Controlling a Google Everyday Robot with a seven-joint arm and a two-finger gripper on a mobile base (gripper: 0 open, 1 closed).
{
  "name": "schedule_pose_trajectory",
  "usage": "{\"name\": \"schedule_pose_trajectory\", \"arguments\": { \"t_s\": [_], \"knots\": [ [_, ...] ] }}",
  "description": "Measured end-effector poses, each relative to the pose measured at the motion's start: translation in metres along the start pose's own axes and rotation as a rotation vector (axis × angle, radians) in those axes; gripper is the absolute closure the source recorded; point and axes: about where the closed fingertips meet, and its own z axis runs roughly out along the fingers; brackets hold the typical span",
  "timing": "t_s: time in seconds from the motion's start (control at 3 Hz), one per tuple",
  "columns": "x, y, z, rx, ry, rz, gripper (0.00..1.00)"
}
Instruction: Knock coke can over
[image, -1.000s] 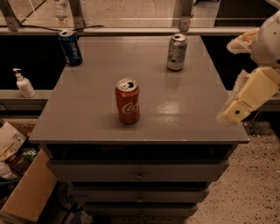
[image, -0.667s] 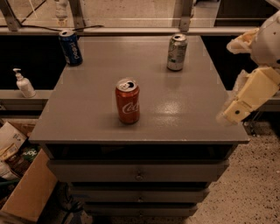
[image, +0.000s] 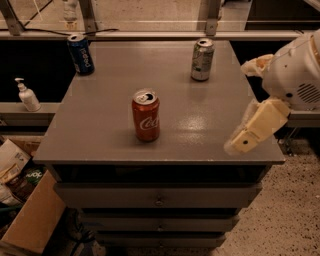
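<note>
The red coke can (image: 146, 115) stands upright near the middle of the grey table top (image: 100, 125), its silver top open. My gripper (image: 242, 143) shows as a cream-coloured part at the right of the camera view, over the table's front right corner. It is well to the right of the coke can and apart from it, holding nothing that I can see.
A dark blue Pepsi can (image: 80, 54) stands at the back left corner. A silver-green can (image: 202, 59) stands at the back right. A soap dispenser (image: 27, 95) sits on a ledge to the left. Cardboard boxes (image: 25, 210) lie on the floor at lower left.
My gripper and arm have moved a little left and down, toward the table's front right corner. The cans have not moved.
</note>
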Motion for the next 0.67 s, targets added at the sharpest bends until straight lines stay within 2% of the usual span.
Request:
{"name": "schedule_pose_trajectory", "arguments": {
  "t_s": [0.67],
  "knots": [
    [-0.012,-0.003,0.068,-0.014,-0.107,0.036,0.00]
  ]
}}
